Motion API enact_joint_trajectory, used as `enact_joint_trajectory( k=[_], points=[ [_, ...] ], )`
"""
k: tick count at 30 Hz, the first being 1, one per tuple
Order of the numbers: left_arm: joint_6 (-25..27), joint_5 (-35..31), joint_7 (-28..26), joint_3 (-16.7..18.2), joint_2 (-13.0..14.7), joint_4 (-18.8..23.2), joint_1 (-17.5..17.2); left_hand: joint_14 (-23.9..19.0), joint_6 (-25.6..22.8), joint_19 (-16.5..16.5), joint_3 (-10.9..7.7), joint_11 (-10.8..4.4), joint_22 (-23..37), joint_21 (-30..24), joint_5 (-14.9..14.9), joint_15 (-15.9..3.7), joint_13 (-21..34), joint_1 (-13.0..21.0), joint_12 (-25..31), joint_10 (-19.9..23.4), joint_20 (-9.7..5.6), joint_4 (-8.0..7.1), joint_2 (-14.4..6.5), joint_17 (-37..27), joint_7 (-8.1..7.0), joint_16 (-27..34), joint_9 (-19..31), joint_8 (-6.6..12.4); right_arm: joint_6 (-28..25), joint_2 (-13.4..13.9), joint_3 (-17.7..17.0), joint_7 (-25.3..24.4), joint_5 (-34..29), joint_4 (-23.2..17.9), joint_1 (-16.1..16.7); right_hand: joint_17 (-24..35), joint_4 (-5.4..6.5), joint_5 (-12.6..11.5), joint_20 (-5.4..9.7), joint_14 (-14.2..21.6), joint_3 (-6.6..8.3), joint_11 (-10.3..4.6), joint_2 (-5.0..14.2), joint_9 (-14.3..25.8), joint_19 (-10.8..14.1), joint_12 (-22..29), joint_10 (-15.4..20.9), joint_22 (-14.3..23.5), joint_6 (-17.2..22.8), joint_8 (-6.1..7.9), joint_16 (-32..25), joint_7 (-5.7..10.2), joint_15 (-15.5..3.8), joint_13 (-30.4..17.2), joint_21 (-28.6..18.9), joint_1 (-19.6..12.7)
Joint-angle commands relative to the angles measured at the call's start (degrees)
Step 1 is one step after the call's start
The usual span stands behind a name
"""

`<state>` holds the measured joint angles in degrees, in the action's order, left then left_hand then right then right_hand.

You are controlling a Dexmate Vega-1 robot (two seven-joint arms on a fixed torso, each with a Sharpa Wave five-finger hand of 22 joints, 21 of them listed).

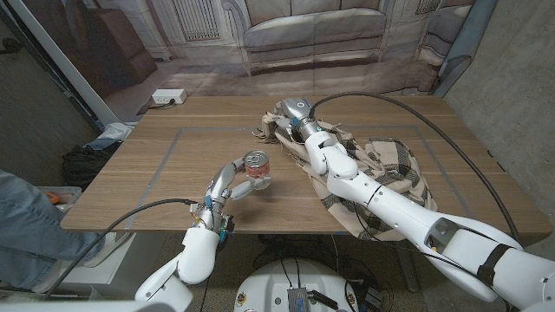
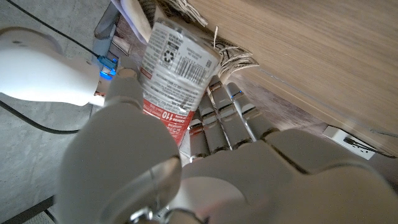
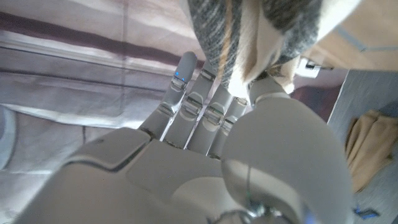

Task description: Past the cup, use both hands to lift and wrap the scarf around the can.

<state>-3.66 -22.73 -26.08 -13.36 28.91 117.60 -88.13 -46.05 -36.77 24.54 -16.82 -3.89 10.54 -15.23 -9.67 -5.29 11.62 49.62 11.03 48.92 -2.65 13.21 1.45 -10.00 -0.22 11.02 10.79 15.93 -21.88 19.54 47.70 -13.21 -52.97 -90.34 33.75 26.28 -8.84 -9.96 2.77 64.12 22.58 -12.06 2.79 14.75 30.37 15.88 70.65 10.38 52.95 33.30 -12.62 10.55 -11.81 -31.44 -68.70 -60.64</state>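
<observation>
Left hand (image 1: 227, 185) wrapped around the can (image 1: 256, 165), thumb on one side, fingers (image 2: 214, 121) on the other, holding it up just over the wooden table (image 1: 156, 173) near the front edge. Red and white label with a bar code, seen close in the left wrist view (image 2: 177, 68). Right hand (image 1: 290, 121) further back on the table, pinching a bunch of the scarf (image 1: 386, 165) and lifting it; grey and cream cloth hanging between thumb and fingers (image 3: 193, 102) in the right wrist view. Rest of the checked scarf lying in a heap on the right half of the table, partly under the right arm, well apart from the can. Grey tape lines marking a big box on the table top. White little box (image 1: 169, 96) at the far left corner. Picture of a sofa (image 1: 312, 30) on the wall cloth behind. Black bag (image 1: 87, 160) on the floor to the left. Person's blue trouser leg (image 1: 26, 230) at the left edge.
</observation>
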Motion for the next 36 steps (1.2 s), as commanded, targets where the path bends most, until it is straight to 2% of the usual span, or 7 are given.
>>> enact_joint_trajectory(
  k=[1,8,9,13,21,28,36],
  points=[
    [1.2,-0.1,1.6,-1.0,0.9,0.5,2.0,-0.6,-20.2,-0.2,-8.27,-6.80,0.1,0.4,-0.3,-4.72,0.2,7.1,0.3,7.2,-0.78,-7.64,-9.1,-0.1,-4.27,-0.2,0.3,0.15,-3.8,1.0,-6.7,-6.2,6.0,-9.5,2.4,-0.7,0.02,-0.1,8.11,1.2,0.85,0.01,-0.90,-1.0,1.1,-0.4,0.9,0.1,2.6,-0.10,-0.2,1.70,-1.38,0.2,-0.8,0.6],
    [1.4,0.4,2.1,-1.2,1.1,0.3,3.0,-0.7,-20.4,0.0,-8.48,-6.66,0.1,0.4,-0.3,-4.77,0.2,7.1,0.3,7.2,-0.91,-7.67,-9.1,-0.1,-4.23,-0.2,0.3,0.11,-6.8,2.9,-8.9,-5.0,7.6,-12.6,1.2,0.1,0.20,-0.3,8.16,2.1,1.62,0.00,-0.74,-1.2,1.3,-0.1,0.2,0.3,1.5,-0.84,-1.1,1.59,-1.58,-2.5,-1.9,0.3],
    [1.6,0.5,2.2,-1.2,1.1,0.2,3.1,-0.9,-20.3,0.5,-8.56,-6.56,0.1,0.2,-0.4,-4.84,0.2,7.1,0.3,7.2,-1.03,-7.67,-9.1,-0.1,-4.13,-0.1,0.3,0.03,-7.3,3.4,-9.5,-4.5,8.0,-13.4,1.2,0.6,0.34,-0.4,8.14,1.8,1.75,0.02,-0.60,0.2,1.2,0.1,-0.1,0.2,0.5,-0.37,-1.1,1.60,-1.62,-3.6,-2.1,0.4],
    [1.8,0.7,2.6,-1.3,1.2,0.2,4.0,-1.6,-20.3,2.0,-8.79,-6.11,0.2,-0.3,-0.4,-4.83,0.3,7.0,0.3,7.2,-1.34,-7.69,-9.1,-0.1,-3.78,0.1,0.3,-0.09,-10.2,6.2,-12.6,-2.9,9.4,-18.4,2.3,0.9,0.43,-0.5,8.06,1.4,1.86,-0.01,-0.54,0.5,0.7,0.2,-0.6,0.1,0.0,-0.38,-1.0,1.56,-1.63,-4.9,-2.0,0.5],
    [0.3,1.9,4.0,-2.7,1.3,-2.1,8.1,-2.5,-20.7,2.4,-9.10,-5.94,0.3,-0.5,-0.4,-4.83,0.4,7.1,0.5,7.6,-1.57,-7.62,-9.1,-0.1,-3.36,0.3,0.4,-0.05,-17.5,12.6,-19.2,1.9,12.9,-30.2,6.2,0.3,0.31,-0.6,8.04,1.2,1.82,-0.01,-0.66,0.1,0.5,-0.9,-0.2,0.1,0.9,-0.31,-0.7,1.55,-1.61,-3.9,-2.0,0.3],
    [-1.8,5.6,6.7,-4.3,1.0,-5.4,13.2,-3.6,-20.7,3.7,-9.41,-5.44,0.3,-0.9,-0.3,-4.79,0.7,7.1,0.8,7.9,-1.38,-7.59,-9.1,-0.1,-2.90,0.4,0.4,-0.16,-23.1,18.3,-22.1,2.9,12.9,-36.9,10.4,0.2,0.48,-0.8,8.02,1.4,1.64,0.02,-0.95,-0.4,0.5,-1.3,0.1,0.1,1.3,-0.63,-0.6,1.55,-1.57,-3.6,-1.8,0.5],
    [-1.1,9.7,9.9,-5.9,-0.6,-7.1,19.5,-4.4,-21.2,4.3,-9.67,-5.26,0.4,-1.2,-0.3,-4.74,0.9,7.2,1.1,8.6,-1.31,-7.55,-9.1,-0.1,-2.74,0.5,0.5,-0.09,-27.2,23.4,-29.5,3.8,17.5,-44.6,16.9,0.0,0.61,-1.0,8.03,1.3,1.39,0.00,-1.03,-0.6,0.3,-1.5,0.3,0.1,1.5,-0.83,-0.5,1.59,-1.58,-3.6,-1.9,0.5]
  ],
)
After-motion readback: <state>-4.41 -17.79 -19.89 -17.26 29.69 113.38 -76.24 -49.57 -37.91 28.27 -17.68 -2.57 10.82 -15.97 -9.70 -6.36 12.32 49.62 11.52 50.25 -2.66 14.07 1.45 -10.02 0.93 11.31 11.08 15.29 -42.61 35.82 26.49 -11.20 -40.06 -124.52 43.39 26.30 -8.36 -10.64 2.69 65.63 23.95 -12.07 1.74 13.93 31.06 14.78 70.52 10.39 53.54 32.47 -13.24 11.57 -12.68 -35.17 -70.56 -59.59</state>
